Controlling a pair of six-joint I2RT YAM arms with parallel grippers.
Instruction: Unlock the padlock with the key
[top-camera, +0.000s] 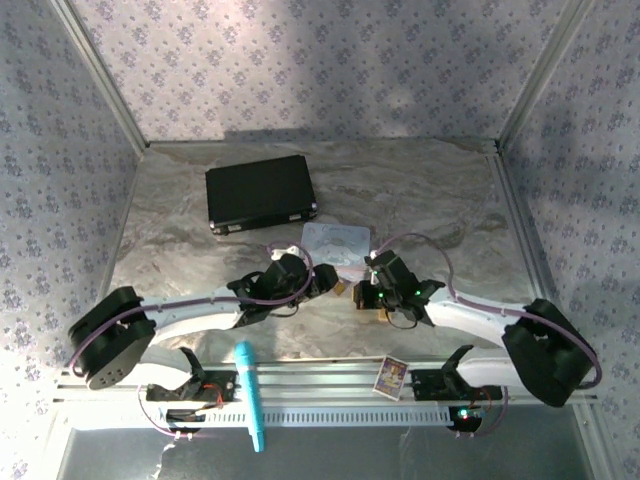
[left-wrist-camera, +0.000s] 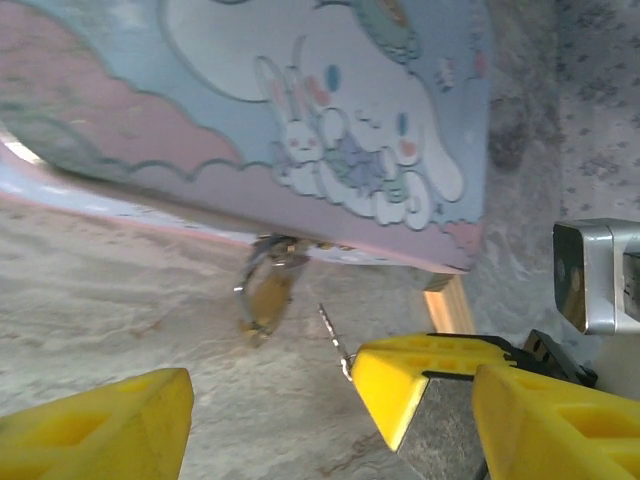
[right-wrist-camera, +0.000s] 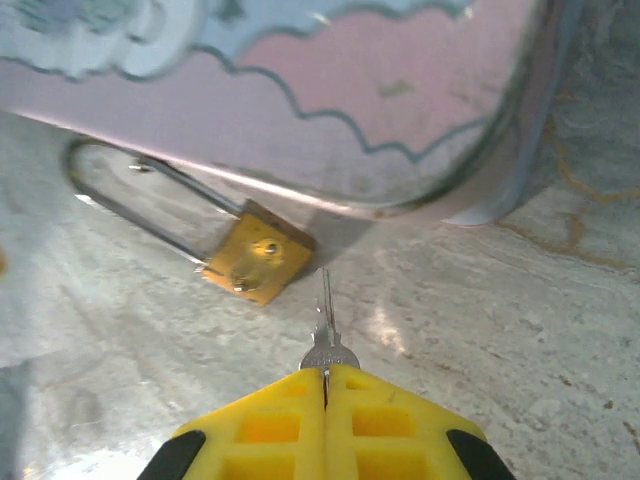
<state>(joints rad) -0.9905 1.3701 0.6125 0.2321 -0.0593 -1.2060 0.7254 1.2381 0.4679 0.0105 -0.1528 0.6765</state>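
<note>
The brass padlock (right-wrist-camera: 258, 262) lies on the marble table, its silvery shackle (right-wrist-camera: 140, 200) tucked against the edge of the pastel tin (right-wrist-camera: 400, 100). My right gripper (right-wrist-camera: 325, 385) is shut on the head of the small silvery key (right-wrist-camera: 324, 320). The key's blade points toward the padlock body and stops a short way from it. In the left wrist view the padlock (left-wrist-camera: 265, 295) looks blurred under the tin (left-wrist-camera: 300, 120), and the key (left-wrist-camera: 333, 335) sticks out of the right gripper's yellow fingers (left-wrist-camera: 410, 380). My left gripper (left-wrist-camera: 335, 400) stands open, holding nothing. From above, both grippers (top-camera: 330, 282) (top-camera: 362, 292) meet in front of the tin.
A black case (top-camera: 260, 195) lies at the back left. A tan wooden block (top-camera: 383, 317) sits just beside the right gripper and shows in the left wrist view too (left-wrist-camera: 448, 305). A teal pen (top-camera: 250, 395) and a small card (top-camera: 390, 377) rest near the arm bases.
</note>
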